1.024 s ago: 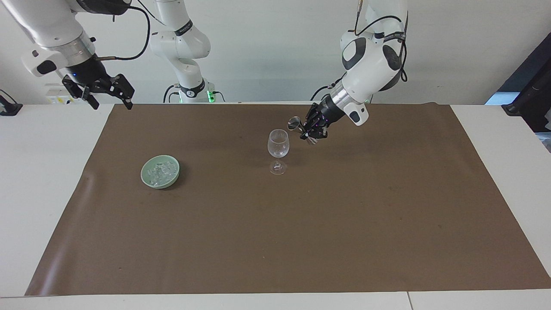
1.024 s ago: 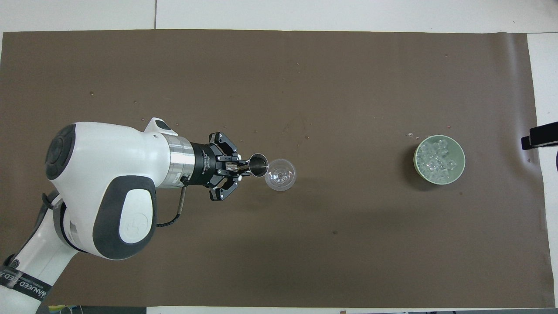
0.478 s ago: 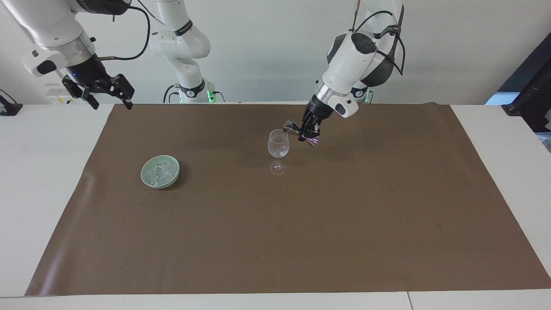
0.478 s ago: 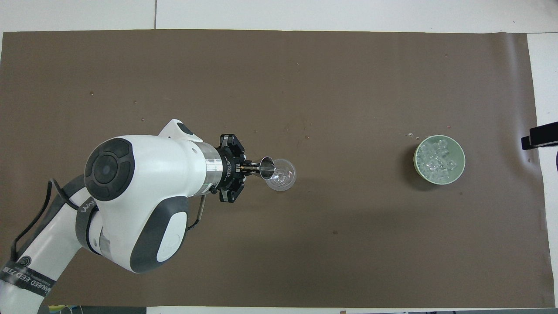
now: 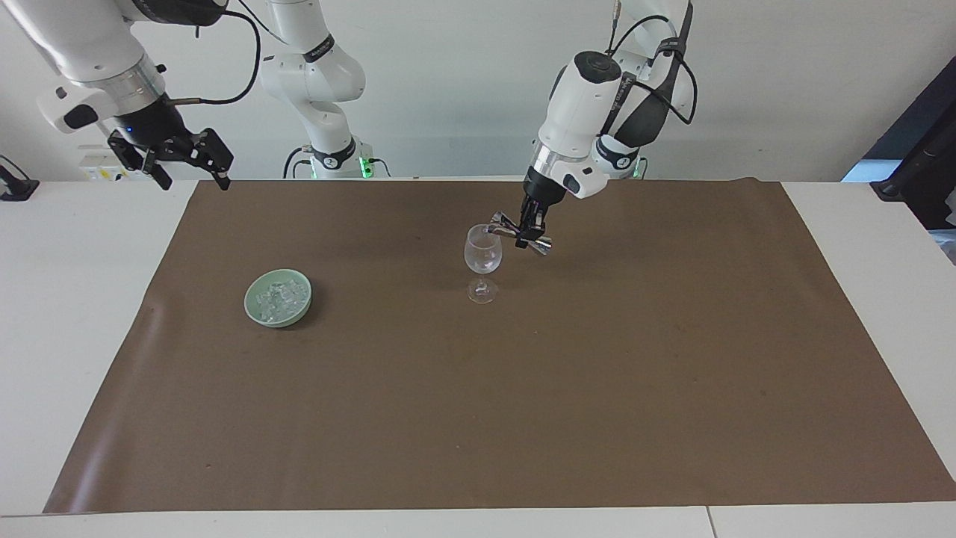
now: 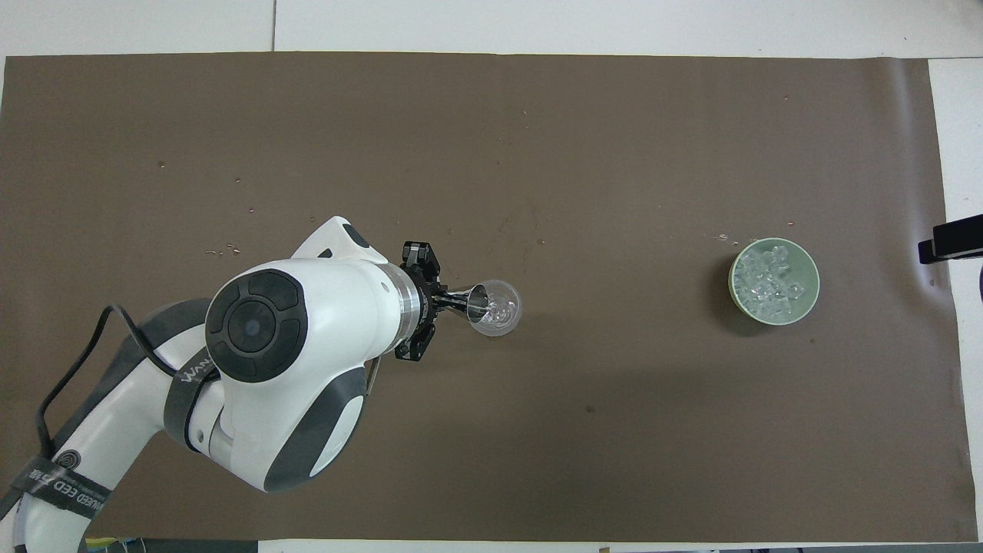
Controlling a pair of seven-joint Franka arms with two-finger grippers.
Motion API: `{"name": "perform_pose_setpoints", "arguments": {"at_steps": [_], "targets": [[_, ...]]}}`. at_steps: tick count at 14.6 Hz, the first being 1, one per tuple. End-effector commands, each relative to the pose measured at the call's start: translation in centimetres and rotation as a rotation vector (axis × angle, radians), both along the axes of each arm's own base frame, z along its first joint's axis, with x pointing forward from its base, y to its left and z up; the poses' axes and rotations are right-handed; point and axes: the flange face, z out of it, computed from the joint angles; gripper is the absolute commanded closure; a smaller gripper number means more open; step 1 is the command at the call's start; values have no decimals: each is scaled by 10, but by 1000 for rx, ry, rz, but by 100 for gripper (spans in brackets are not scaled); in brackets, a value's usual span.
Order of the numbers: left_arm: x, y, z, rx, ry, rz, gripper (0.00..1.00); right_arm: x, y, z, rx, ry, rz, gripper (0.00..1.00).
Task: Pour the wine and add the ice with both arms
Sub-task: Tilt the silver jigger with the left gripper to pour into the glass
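Observation:
A clear wine glass [image 5: 482,258] [image 6: 495,307] stands upright on the brown mat. My left gripper [image 5: 532,226] [image 6: 439,301] is shut on a small steel jigger [image 5: 515,232] [image 6: 467,301], tipped on its side with its mouth at the glass's rim. A pale green bowl [image 5: 254,306] [image 6: 736,296] holds the ice [image 5: 279,297] [image 6: 770,281], several clear chunks, toward the right arm's end of the table. My right gripper [image 5: 190,173] is open and empty, raised past the mat's edge by the bowl; that arm waits.
The brown mat [image 5: 478,418] [image 6: 537,153] covers most of the white table [image 5: 75,299]. My right gripper is raised above the table edge by the bowl. A black stand [image 5: 915,172] is at the left arm's end.
My left arm has rotated its wrist, tipping the jigger further with its mouth at the glass's rim. The right arm has not moved.

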Motion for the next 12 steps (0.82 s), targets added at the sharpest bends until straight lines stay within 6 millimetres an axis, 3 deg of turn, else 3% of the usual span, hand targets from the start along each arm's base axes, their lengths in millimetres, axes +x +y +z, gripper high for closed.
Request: {"name": "perform_pose_setpoints", "arguments": {"at_steps": [1,12], "targets": [[-2,-9,4,39,-43,-4,100,-4,-2,0,8,2,-3,0],[-17,-28,10,194,-211,-85,100,-4,-2,0,8,2,-3,0]]}}
